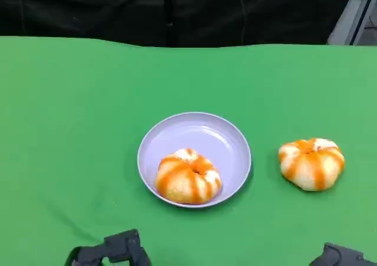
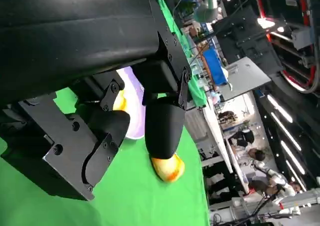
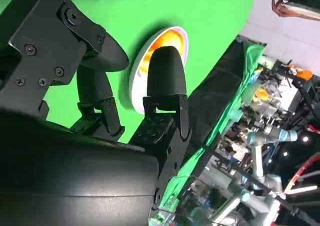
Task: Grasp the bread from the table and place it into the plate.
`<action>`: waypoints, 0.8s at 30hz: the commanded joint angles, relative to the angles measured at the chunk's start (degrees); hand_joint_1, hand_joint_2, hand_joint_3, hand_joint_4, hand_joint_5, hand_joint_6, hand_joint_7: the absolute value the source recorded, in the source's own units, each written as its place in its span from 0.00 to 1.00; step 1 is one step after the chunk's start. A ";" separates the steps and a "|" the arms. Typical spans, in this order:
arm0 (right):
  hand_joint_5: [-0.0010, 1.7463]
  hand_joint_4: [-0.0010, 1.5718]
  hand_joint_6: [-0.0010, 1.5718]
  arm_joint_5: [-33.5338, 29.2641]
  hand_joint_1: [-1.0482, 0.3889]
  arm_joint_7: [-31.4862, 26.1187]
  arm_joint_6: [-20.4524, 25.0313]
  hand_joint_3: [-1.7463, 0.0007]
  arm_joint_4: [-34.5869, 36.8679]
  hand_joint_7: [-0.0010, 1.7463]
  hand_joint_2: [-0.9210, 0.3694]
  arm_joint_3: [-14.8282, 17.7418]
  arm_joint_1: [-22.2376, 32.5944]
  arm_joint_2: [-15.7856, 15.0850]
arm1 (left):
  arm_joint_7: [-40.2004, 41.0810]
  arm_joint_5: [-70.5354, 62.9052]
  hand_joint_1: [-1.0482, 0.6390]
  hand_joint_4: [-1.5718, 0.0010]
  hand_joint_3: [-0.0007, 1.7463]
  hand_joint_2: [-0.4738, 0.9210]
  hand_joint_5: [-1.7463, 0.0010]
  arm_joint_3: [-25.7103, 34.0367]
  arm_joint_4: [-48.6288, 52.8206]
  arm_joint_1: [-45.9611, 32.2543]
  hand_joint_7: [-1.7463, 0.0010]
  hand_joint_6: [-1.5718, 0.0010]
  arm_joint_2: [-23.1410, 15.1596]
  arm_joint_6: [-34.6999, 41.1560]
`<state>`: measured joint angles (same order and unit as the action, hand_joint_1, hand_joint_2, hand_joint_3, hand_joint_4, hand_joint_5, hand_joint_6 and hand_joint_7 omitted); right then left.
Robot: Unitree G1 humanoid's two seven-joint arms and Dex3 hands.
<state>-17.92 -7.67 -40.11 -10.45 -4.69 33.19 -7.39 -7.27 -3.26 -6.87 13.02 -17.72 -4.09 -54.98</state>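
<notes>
Well, both hands hang low at the near table edge, the left hand and right hand each with fingers apart, holding nothing. One bread lies on the green table just ahead of the right hand; another bun sits in the lilac plate, ahead between both hands.

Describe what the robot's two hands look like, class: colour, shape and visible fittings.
Both are black. The left hand has a glossy rounded shell, flat bracket plates with screws, and smooth, tapered fingers. The right hand is built the same: rounded shell, screwed plates, bullet-shaped fingers.
</notes>
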 commanded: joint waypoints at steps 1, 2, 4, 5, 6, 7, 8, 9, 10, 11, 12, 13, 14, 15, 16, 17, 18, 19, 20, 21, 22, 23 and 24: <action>0.84 0.58 0.60 -1.00 0.74 0.23 3.12 0.17 -3.17 0.64 0.61 -0.30 0.37 1.47 | -1.39 2.41 0.68 0.38 0.94 0.51 0.05 0.80 1.61 3.43 0.15 0.40 -1.90 0.66; 0.84 0.58 0.60 -1.40 0.74 0.18 3.94 0.16 -3.86 0.64 0.62 -0.49 0.44 1.92 | -1.84 3.29 0.68 0.38 0.95 0.51 0.05 0.76 1.65 3.93 0.16 0.40 -2.12 1.05; 0.84 0.57 0.60 -2.32 0.74 -0.02 4.85 0.15 -4.57 0.63 0.63 -0.89 0.29 2.65 | -2.67 4.68 0.69 0.38 0.97 0.50 0.05 0.93 1.66 4.47 0.16 0.40 -2.68 1.59; 0.84 0.57 0.60 -2.82 0.73 -0.26 4.93 0.15 -4.73 0.63 0.62 -1.14 0.20 3.04 | -3.15 5.41 0.69 0.39 0.98 0.48 0.04 1.17 1.51 4.54 0.15 0.40 -3.15 1.93; 0.84 0.57 0.59 -3.45 0.72 -0.56 5.07 0.16 -4.83 0.63 0.62 -1.46 0.15 3.54 | -3.70 6.24 0.68 0.40 0.99 0.46 0.04 1.45 1.44 4.59 0.15 0.41 -3.64 2.25; 0.84 0.57 0.59 -3.98 0.72 -0.84 5.22 0.16 -4.90 0.62 0.61 -1.78 0.16 4.00 | -4.25 7.06 0.68 0.40 0.99 0.44 0.03 1.72 1.37 4.59 0.14 0.41 -4.05 2.57; 0.84 0.57 0.60 -4.28 0.72 -1.03 5.36 0.16 -4.96 0.62 0.61 -1.99 0.19 4.26 | -4.67 7.62 0.68 0.41 1.00 0.43 0.03 1.89 1.32 4.58 0.14 0.41 -4.28 2.77; 0.84 0.57 0.60 -4.47 0.72 -1.16 5.48 0.16 -5.00 0.62 0.61 -2.12 0.21 4.38 | -4.99 7.98 0.68 0.41 1.00 0.42 0.03 2.00 1.29 4.58 0.14 0.41 -4.37 2.91; 0.84 0.57 0.60 -4.55 0.72 -1.26 5.55 0.16 -5.03 0.62 0.62 -2.19 0.22 4.40 | -5.25 8.19 0.68 0.41 1.00 0.42 0.03 2.08 1.26 4.57 0.14 0.41 -4.37 2.99; 0.84 0.58 0.60 -4.58 0.72 -1.33 5.61 0.16 -5.05 0.62 0.62 -2.23 0.23 4.39 | -5.45 8.33 0.68 0.41 1.00 0.42 0.03 2.14 1.23 4.56 0.14 0.41 -4.34 3.04; 0.84 0.58 0.60 -4.61 0.72 -1.40 5.67 0.16 -5.08 0.62 0.62 -2.27 0.23 4.36 | -5.64 8.43 0.68 0.41 1.00 0.42 0.03 2.21 1.20 4.55 0.14 0.41 -4.30 3.08; 0.84 0.58 0.60 -4.62 0.72 -1.46 5.73 0.16 -5.10 0.62 0.62 -2.31 0.23 4.33 | -5.78 8.49 0.68 0.41 1.00 0.42 0.03 2.27 1.19 4.55 0.14 0.41 -4.25 3.11; 0.83 0.58 0.60 -6.50 0.71 -2.04 4.34 0.16 -5.44 0.62 0.62 -2.85 1.07 4.07 | -6.11 9.18 0.68 0.41 0.99 0.44 0.03 2.57 0.52 2.88 0.15 0.41 -4.65 2.26; 0.81 0.59 0.61 -7.94 0.70 -2.55 3.32 0.15 -5.68 0.61 0.63 -3.28 1.70 3.84 | -6.39 9.70 0.68 0.38 0.96 0.49 0.06 2.80 -0.01 1.61 0.17 0.40 -4.94 1.63; 0.80 0.60 0.61 -9.38 0.69 -3.30 2.34 0.15 -5.53 0.61 0.64 -3.63 2.01 3.62 | -6.89 10.73 0.68 0.37 0.94 0.52 0.07 2.86 -0.87 0.21 0.18 0.39 -5.24 1.64; 0.79 0.61 0.62 -10.28 0.67 -3.95 1.81 0.15 -5.37 0.60 0.65 -3.90 2.13 3.40 | -7.31 11.48 0.68 0.37 0.93 0.54 0.07 2.87 -1.50 -0.67 0.18 0.39 -5.41 1.81; 0.78 0.61 0.62 -10.01 0.66 -4.25 1.33 0.15 -4.23 0.60 0.65 -3.71 1.23 2.73 | -6.99 11.55 0.68 0.37 0.92 0.55 0.07 2.89 -2.69 -1.76 0.18 0.40 -4.94 2.59; 0.78 0.62 0.63 -9.49 0.65 -4.27 0.97 0.15 -3.22 0.60 0.65 -3.43 0.16 1.91 | -5.97 10.43 0.69 0.38 0.92 0.57 0.06 3.30 -4.14 -2.91 0.16 0.41 -4.24 3.54; 0.77 0.62 0.63 -8.95 0.64 -4.13 0.91 0.16 -2.55 0.60 0.65 -3.22 -0.84 1.17 | -4.98 9.18 0.69 0.39 0.91 0.58 0.05 3.75 -5.44 -3.73 0.16 0.41 -3.58 4.48; 0.77 0.62 0.63 -8.39 0.63 -3.77 1.07 0.16 -2.18 0.59 0.65 -3.06 -1.96 0.49 | -4.24 8.38 0.69 0.39 0.91 0.58 0.05 4.06 -6.78 -4.32 0.15 0.42 -3.02 5.56; 0.76 0.62 0.63 -7.75 0.63 -3.29 1.41 0.16 -1.94 0.59 0.66 -3.07 -3.26 0.02 | -3.72 8.02 0.70 0.40 0.92 0.57 0.05 4.28 -7.74 -4.32 0.15 0.41 -2.56 6.56; 0.76 0.62 0.64 -7.15 0.63 -2.79 1.69 0.16 -1.46 0.59 0.66 -3.08 -4.75 -0.40 | -3.30 7.56 0.70 0.40 0.94 0.56 0.05 4.57 -8.20 -3.80 0.16 0.42 -2.19 7.18; 0.75 0.62 0.64 -6.61 0.63 -2.35 1.96 0.16 -0.85 0.59 0.66 -3.03 -6.16 -0.72 | -2.86 6.90 0.70 0.41 0.94 0.55 0.05 4.87 -8.45 -3.10 0.16 0.42 -1.89 7.88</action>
<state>-24.46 -11.24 -36.41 -12.06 -7.27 29.42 -6.72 -11.75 5.05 -3.15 6.14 -21.98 -6.40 -48.99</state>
